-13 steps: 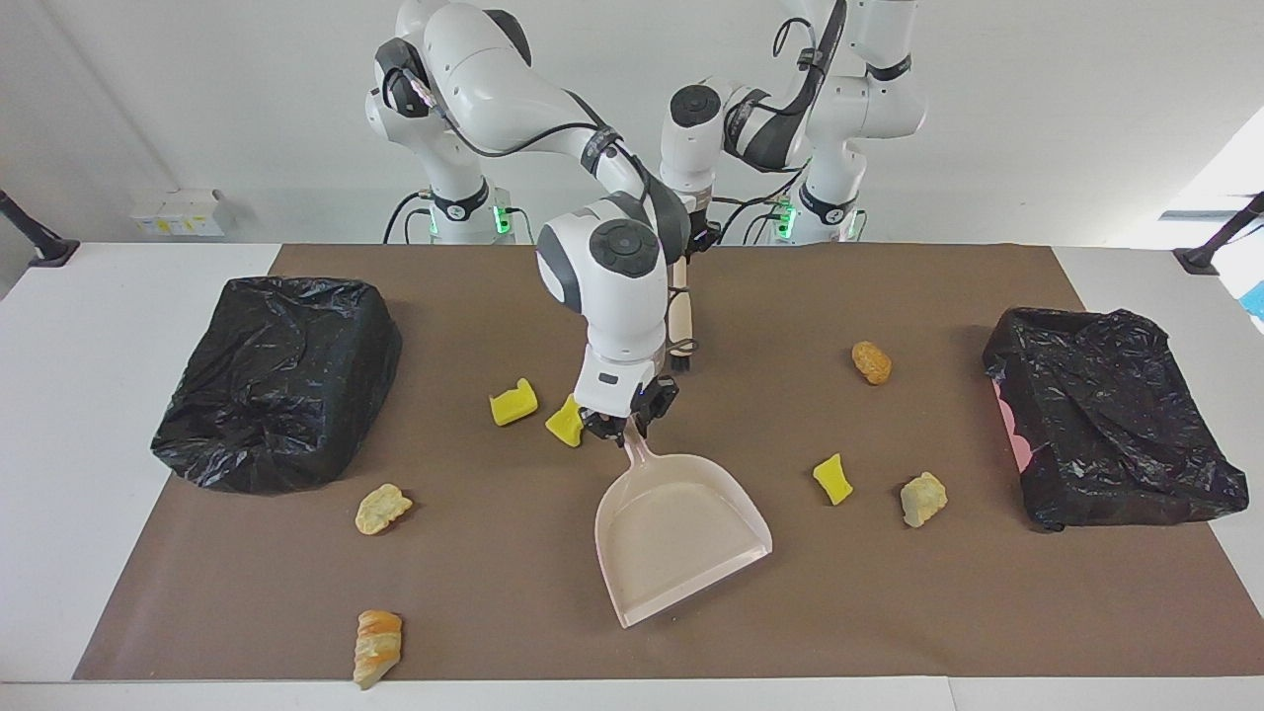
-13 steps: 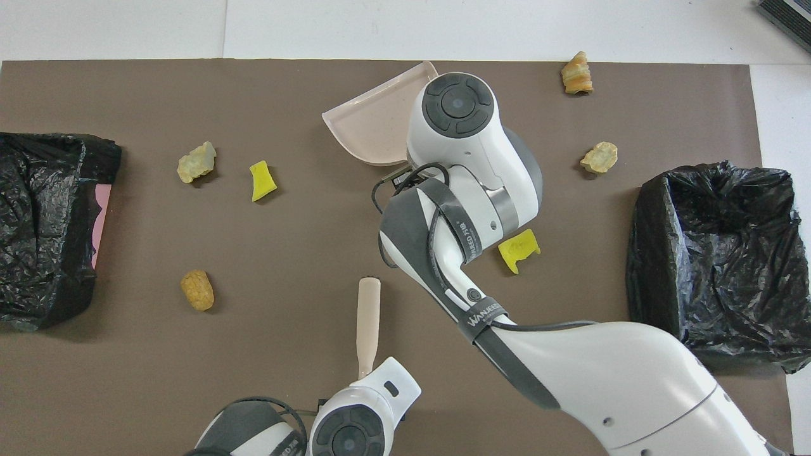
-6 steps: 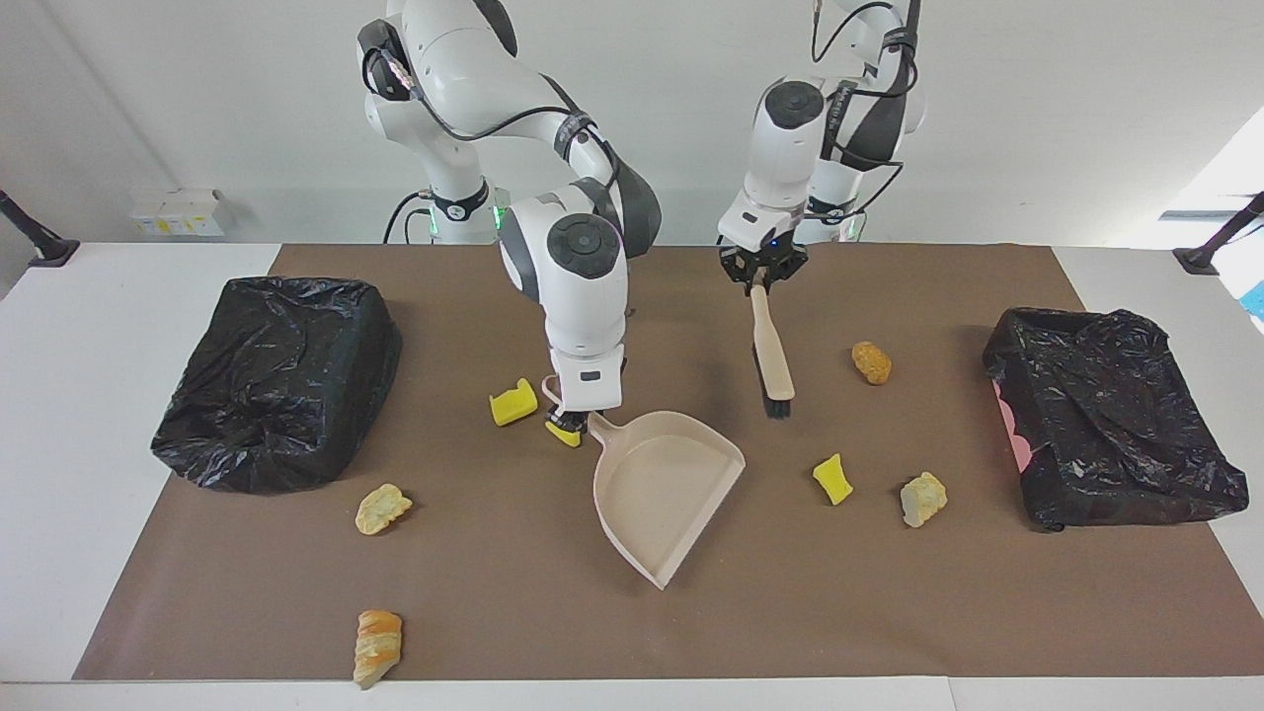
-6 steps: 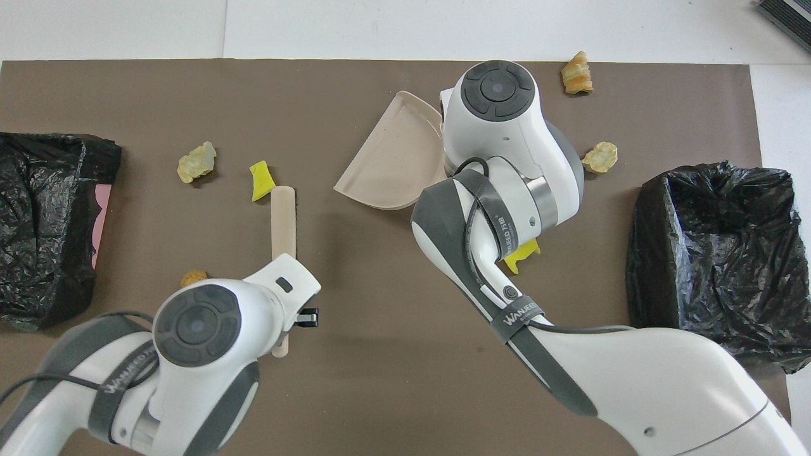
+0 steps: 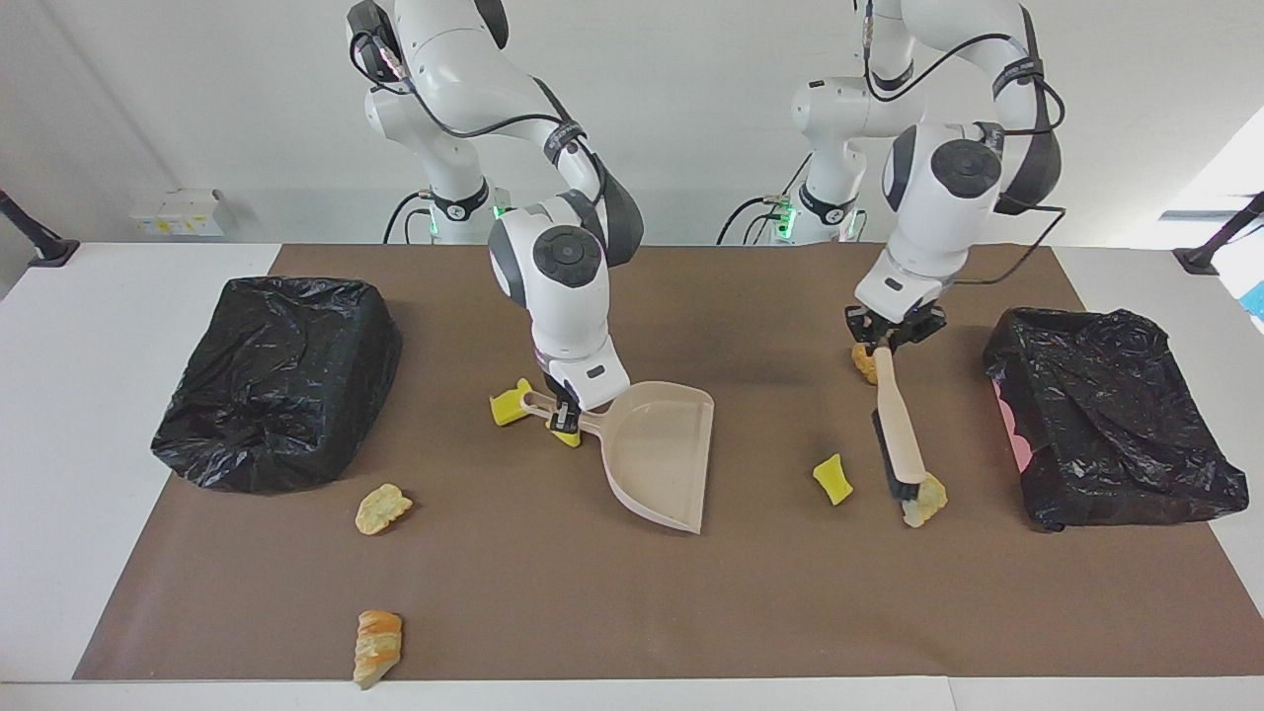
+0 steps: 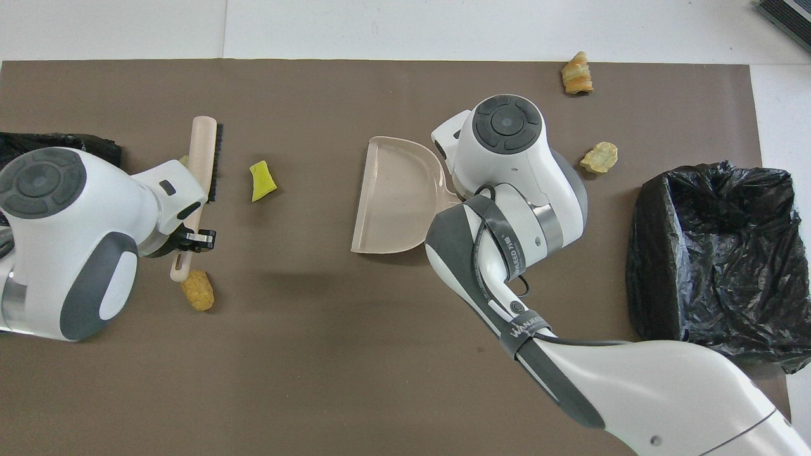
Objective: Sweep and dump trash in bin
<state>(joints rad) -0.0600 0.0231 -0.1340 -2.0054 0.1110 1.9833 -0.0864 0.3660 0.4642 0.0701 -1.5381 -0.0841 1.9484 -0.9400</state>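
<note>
Two bins [image 5: 281, 380] on brown mat [image 5: 632, 612] — white table [image 5: 69, 395], white wall [image 5: 197, 99]

We see a bright, even light, and both views are sharp. The shadows are soft: one lies on the brown mat [image 6: 304, 354] under the dustpan [image 6: 393, 196]. The black bin bags [image 5: 1106, 425] shine a little. We see strong white glare at the right edge of the facing view.

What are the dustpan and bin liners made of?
Dustpan: beige, looks like rigid moulded plastic with a matte finish; thin, even walls. Bin liners: thin black plastic film, glossy and crinkled.
</note>
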